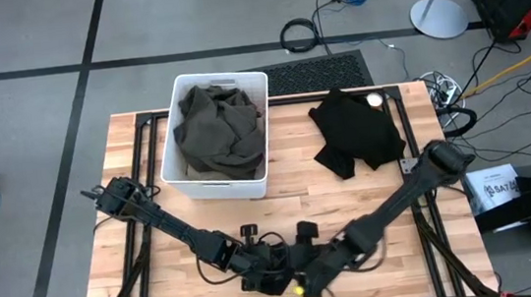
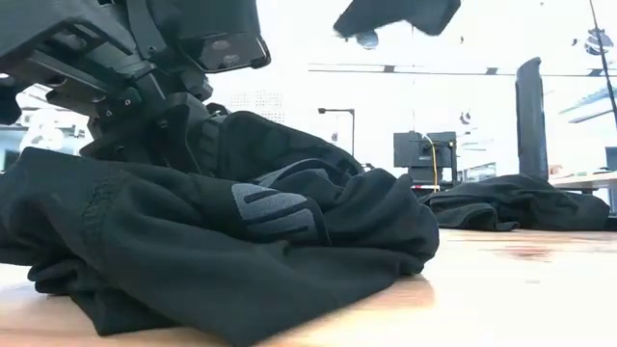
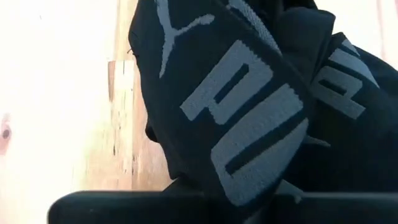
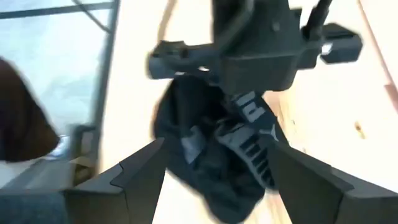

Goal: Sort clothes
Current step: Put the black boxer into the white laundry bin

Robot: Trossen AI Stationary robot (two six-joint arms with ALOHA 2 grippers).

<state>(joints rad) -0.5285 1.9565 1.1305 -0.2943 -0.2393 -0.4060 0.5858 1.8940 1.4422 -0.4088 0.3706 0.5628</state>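
Observation:
A black garment with grey lettering [image 2: 241, 241] lies bunched on the wooden table near its front edge. It fills the left wrist view [image 3: 249, 112] and also shows in the right wrist view [image 4: 230, 149]. My left gripper [image 1: 271, 272] is down on it and shut on its cloth. My right gripper [image 4: 211, 180] hangs open a little above and beside the garment, with nothing between its fingers. In the low view it shows only at the top [image 2: 395, 14]. My left gripper is shut on the upper part of the bunched black garment [image 4: 196, 109], coming from above at a slant. The fingertips are sunk in the folds, so one layer or several cannot be told. The garment rests slack on the table.
A white bin [image 1: 171, 173] at the far left-centre holds a dark olive garment [image 1: 216, 124]. Another black garment [image 1: 357, 129] lies in a heap at the far right of the table. Bare wood shows between them and at the table's left and right.

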